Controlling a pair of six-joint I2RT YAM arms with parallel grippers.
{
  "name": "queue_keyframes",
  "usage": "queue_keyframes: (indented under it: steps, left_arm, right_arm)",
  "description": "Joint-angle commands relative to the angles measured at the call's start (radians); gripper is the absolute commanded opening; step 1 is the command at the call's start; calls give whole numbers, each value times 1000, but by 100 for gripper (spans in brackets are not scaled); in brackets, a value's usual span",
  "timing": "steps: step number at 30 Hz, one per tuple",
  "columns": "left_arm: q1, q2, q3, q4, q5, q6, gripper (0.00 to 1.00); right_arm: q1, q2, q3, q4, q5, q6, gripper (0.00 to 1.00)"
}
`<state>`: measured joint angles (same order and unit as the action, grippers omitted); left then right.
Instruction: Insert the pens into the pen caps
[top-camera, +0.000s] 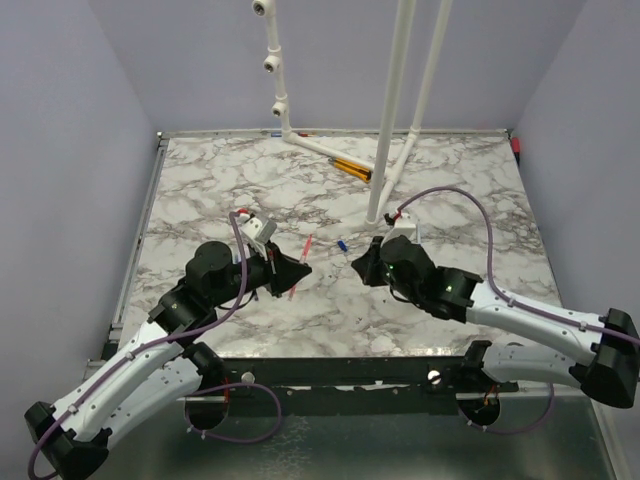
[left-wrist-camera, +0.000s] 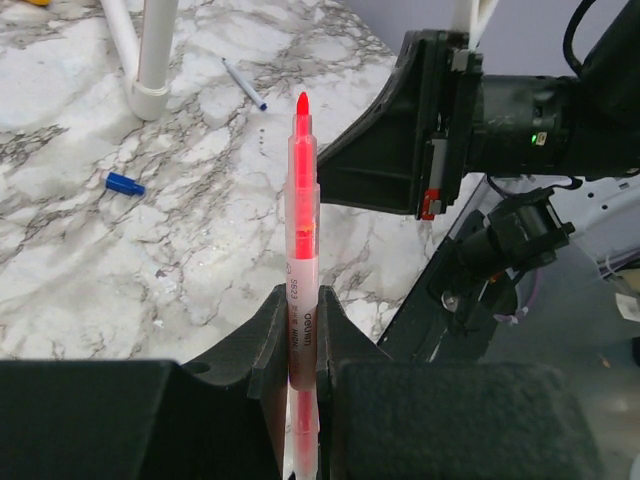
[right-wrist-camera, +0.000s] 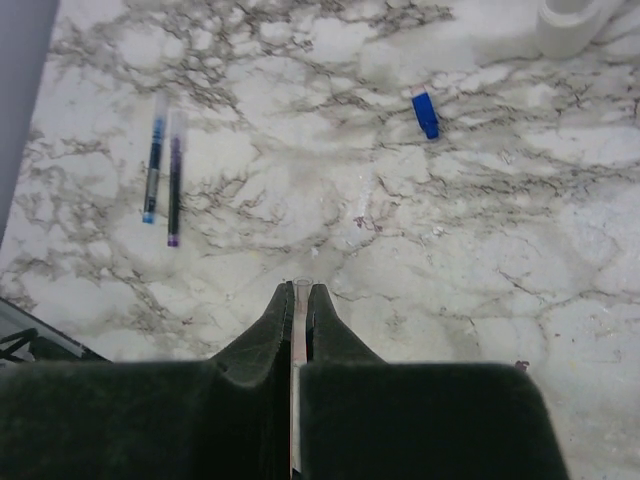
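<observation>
My left gripper (left-wrist-camera: 300, 295) is shut on the pink-red pen (left-wrist-camera: 302, 200), whose bare tip points up and away from the jaws. Seen from above, that pen (top-camera: 307, 246) sticks out of the left gripper (top-camera: 298, 268) above the marble. My right gripper (right-wrist-camera: 302, 290) is shut on a thin translucent pinkish pen cap (right-wrist-camera: 302, 287), its open end just past the fingertips. The right gripper (top-camera: 362, 263) faces the left one, a short gap apart. A blue pen cap (right-wrist-camera: 425, 113) lies loose on the table. The blue pen (right-wrist-camera: 153, 160) and purple pen (right-wrist-camera: 174, 180) lie side by side.
A white pipe frame rises from a foot (top-camera: 375, 215) behind the grippers, with more pipes running to the back. Two orange-and-black sticks (top-camera: 350, 167) lie by the frame at the back. The marble table (top-camera: 450, 320) ends in a metal rail at the near edge.
</observation>
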<state>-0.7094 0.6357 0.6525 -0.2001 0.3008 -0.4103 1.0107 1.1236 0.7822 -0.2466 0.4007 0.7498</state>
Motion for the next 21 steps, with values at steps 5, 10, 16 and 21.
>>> queue_keyframes:
  steps: [5, 10, 16, 21]
  left_arm:
    - [-3, 5, -71, 180, 132, -89, 0]
    - [-2, -10, -116, 294, 182, -163, 0]
    - [-2, -28, -172, 433, 242, -241, 0]
    - [-2, -52, -206, 523, 271, -290, 0]
  right_arm:
    - [-1, -177, -40, 180, -77, -158, 0]
    - [-1, -261, -29, 306, -140, -231, 0]
    - [-1, -277, 8, 409, -208, -279, 0]
    - [-1, -261, 35, 503, -283, -302, 1]
